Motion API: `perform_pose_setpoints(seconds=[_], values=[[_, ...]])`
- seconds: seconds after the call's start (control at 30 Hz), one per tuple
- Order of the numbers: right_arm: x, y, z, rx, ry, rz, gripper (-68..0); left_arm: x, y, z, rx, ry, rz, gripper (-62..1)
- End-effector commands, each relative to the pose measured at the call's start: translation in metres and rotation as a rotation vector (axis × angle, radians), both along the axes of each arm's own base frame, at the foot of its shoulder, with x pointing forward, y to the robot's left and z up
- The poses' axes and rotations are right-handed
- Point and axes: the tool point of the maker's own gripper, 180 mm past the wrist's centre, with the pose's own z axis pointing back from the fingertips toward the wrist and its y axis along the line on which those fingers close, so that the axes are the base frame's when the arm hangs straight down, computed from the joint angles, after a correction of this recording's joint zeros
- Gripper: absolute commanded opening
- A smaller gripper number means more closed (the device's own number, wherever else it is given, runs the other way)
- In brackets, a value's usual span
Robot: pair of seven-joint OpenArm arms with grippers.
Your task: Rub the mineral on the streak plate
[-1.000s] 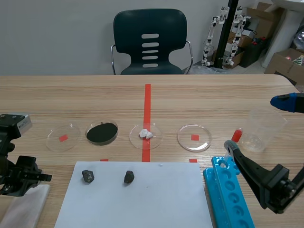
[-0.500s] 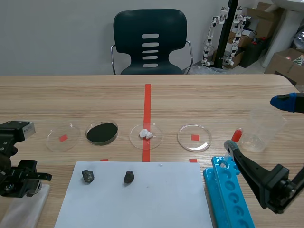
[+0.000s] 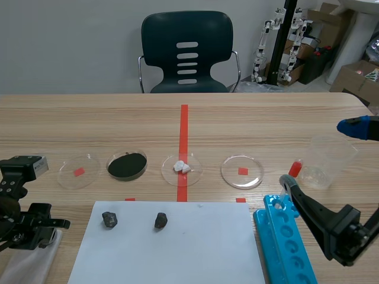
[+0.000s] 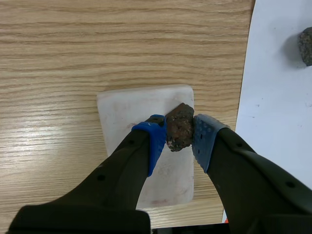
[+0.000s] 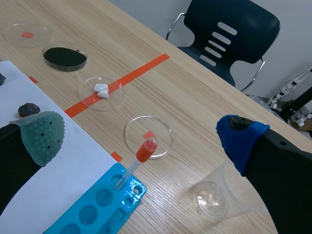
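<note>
The left gripper (image 4: pixel 179 134) squeezed the rock (image 4: pixel 180 127) right over the plate (image 4: pixel 131 107). The right gripper (image 5: pixel 141 136) was open, far off.

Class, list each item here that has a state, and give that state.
Left gripper: shut on mineral.
Streak plate: lying flat under the mineral.
Right gripper: open, empty.
Beaker: upright, empty.
Dropper: standing in blue rack.
Dark dish: holds black powder.
</note>
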Motion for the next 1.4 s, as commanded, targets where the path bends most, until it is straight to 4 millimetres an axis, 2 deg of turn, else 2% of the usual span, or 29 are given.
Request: perform_pose_setpoints(seconds=[0.0, 0.17, 0.4, 0.47, 0.63, 0.77, 1.07, 1.37], values=[[0.003, 0.001, 0.01, 0.016, -0.031, 0.002, 0.4, 0.001, 0.0, 0.0, 0.0, -0.002, -0.001, -48.1], [0.003, 0.001, 0.01, 0.016, -0.031, 0.002, 0.4, -0.001, 0.007, -0.003, 0.035, 0.009, -0.003, -48.1], [0.003, 0.001, 0.01, 0.016, -0.031, 0.002, 0.4, -0.008, 0.041, -0.003, 0.216, 0.049, 0.028, -48.1], [0.003, 0.001, 0.01, 0.016, -0.031, 0.002, 0.4, -0.008, 0.043, -0.003, 0.228, 0.05, 0.032, -48.1], [0.003, 0.001, 0.01, 0.016, -0.031, 0.002, 0.4, -0.009, 0.041, -0.003, 0.215, 0.055, 0.035, -48.1], [0.003, 0.001, 0.01, 0.016, -0.031, 0.002, 0.4, -0.011, 0.022, -0.006, 0.114, 0.067, 0.013, -48.1], [0.003, 0.001, 0.01, 0.016, -0.031, 0.002, 0.4, -0.009, 0.002, -0.005, 0.013, 0.053, -0.035, -48.1], [0.003, 0.001, 0.01, 0.016, -0.031, 0.002, 0.4, -0.009, 0.006, -0.005, 0.033, 0.056, -0.036, -48.1]])
